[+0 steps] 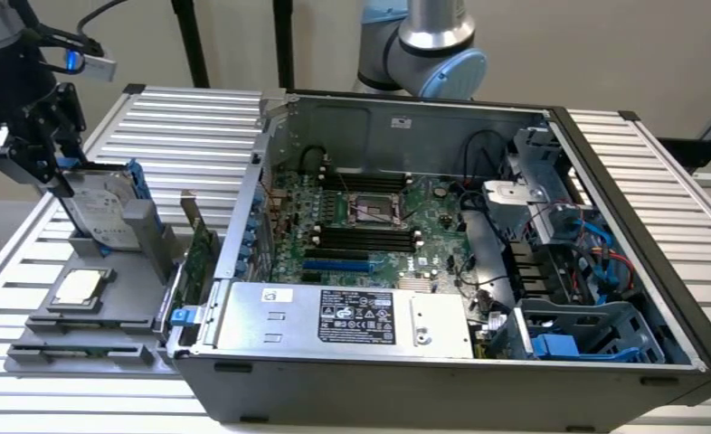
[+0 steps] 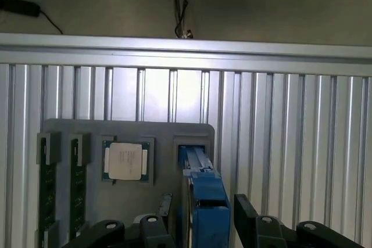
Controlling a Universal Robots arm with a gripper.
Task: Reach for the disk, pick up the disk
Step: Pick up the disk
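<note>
The end effector (image 1: 44,163) (image 2: 203,216) stood spread, its black fingers (image 2: 249,216) set on either side of the disk's upper edge without pinching it. The disk (image 1: 99,210) (image 2: 204,201) stood on edge, slightly tilted, in a slot of a grey holder (image 1: 120,312) (image 2: 87,135) on the slatted aluminium tabletop (image 1: 193,117) (image 2: 290,143), directly under the end effector, with its blue side rail between the fingers. Its white label carried print too small to read. Just beside it in the holder lay a small square silver chip (image 1: 78,287) (image 2: 125,161) with faint, unreadable markings, and two green memory sticks (image 2: 46,201) sat in slots further along. Toward the exterior view's right stood an open computer case (image 1: 452,398); the silver box (image 1: 259,316) inside bore a black label (image 1: 355,316) whose white text could not be made out.
</note>
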